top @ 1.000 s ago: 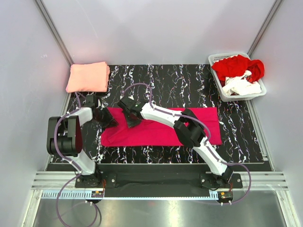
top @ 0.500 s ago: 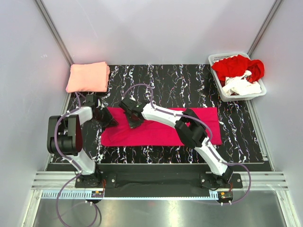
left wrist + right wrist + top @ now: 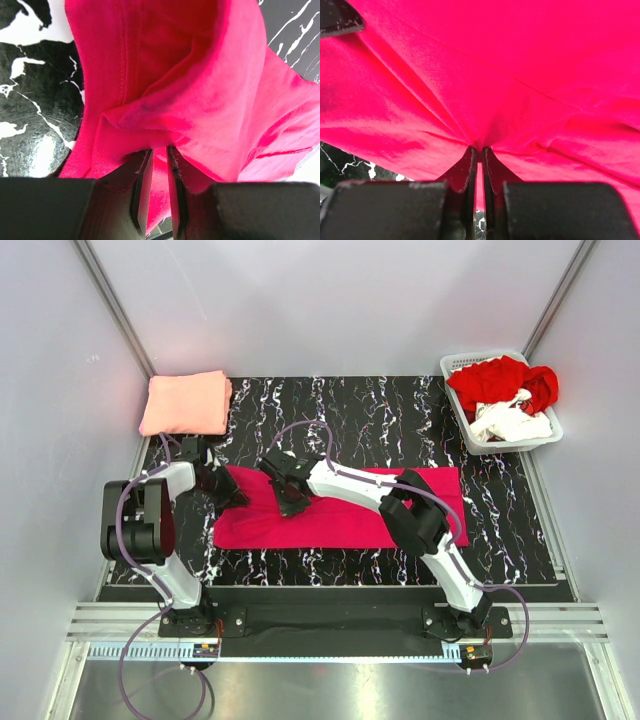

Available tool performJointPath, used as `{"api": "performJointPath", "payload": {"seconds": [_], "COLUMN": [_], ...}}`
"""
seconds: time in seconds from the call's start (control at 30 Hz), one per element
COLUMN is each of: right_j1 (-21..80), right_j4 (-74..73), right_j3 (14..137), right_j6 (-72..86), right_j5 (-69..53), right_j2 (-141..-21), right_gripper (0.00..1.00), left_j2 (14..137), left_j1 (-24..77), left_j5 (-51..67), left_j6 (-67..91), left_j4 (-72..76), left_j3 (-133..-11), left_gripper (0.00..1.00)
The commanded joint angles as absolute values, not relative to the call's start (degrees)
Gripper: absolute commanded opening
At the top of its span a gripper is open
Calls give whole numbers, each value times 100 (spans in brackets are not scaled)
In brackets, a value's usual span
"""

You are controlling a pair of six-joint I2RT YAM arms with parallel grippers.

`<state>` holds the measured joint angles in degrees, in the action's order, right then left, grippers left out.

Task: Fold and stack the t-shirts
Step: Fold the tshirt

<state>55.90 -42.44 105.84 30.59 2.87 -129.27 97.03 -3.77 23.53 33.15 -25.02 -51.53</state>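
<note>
A magenta-pink t-shirt (image 3: 350, 510) lies as a long folded strip across the dark marbled mat (image 3: 400, 420). My left gripper (image 3: 222, 487) is shut on its left end; in the left wrist view the cloth (image 3: 200, 100) bunches up from between the jaws (image 3: 159, 160). My right gripper (image 3: 290, 498) is shut on the shirt a little to the right, with folds of cloth (image 3: 495, 90) pinched at the jaw tips (image 3: 480, 150). A folded salmon-pink t-shirt (image 3: 186, 403) rests at the back left. Red (image 3: 495, 380) and white (image 3: 512, 422) t-shirts fill the basket.
The white slatted basket (image 3: 460, 418) stands at the back right corner, past the mat's edge. Grey walls with metal rails close in the sides and back. Both arm bases are bolted at the near edge (image 3: 330, 620).
My right gripper has closed on the magenta shirt and shifted slightly right and toward me. The left gripper has stayed shut on the left end.
</note>
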Motion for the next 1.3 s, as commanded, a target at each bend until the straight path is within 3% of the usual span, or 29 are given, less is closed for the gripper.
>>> {"api": "performJointPath", "payload": {"seconds": [0.0,0.13,0.33,0.43,0.63,0.73,0.8,0.83,0.97,1.27], "right_j1": [5660,5704,5722,5722,5722,5722,5722,5730,5722,5722], "right_j4": [-4491,-4518,-4456,-4465,-4606,-4623,-4623,-4614,-4579,-4588], "right_j3": [10450,10310,10213,10326,10547,10477,10407,10398,10353,10512], "right_j6": [3190,3243,3261,3226,3173,3173,3190,3190,3208,3225], "right_j5": [167,132,167,246,255,272,334,343,404,457], "right_j2": [-12419,-12287,-12261,-12339,-12384,-12314,-12270,-12261,-12226,-12515], "right_gripper": [6,10,29,27,10,10,15,24,43,47], "left_j2": [9914,9932,9949,9949,9967,9975,9976,9976,9958,9923], "left_j1": [-448,-448,-448,-448,-448,-448,-448,-448,-448,-457], "left_j5": [1732,1696,1688,1679,1661,1661,1652,1652,1661,1670], "left_j6": [3217,3217,3199,3190,3164,3164,3164,3173,3164,3146], "left_j4": [-2426,-2443,-2470,-2479,-2514,-2514,-2522,-2522,-2531,-2505], "left_j3": [-5291,-5326,-5335,-5335,-5335,-5352,-5361,-5344,-5344,-5300], "left_gripper": [24,24,24,23,23,23,23,23,23,22]}}
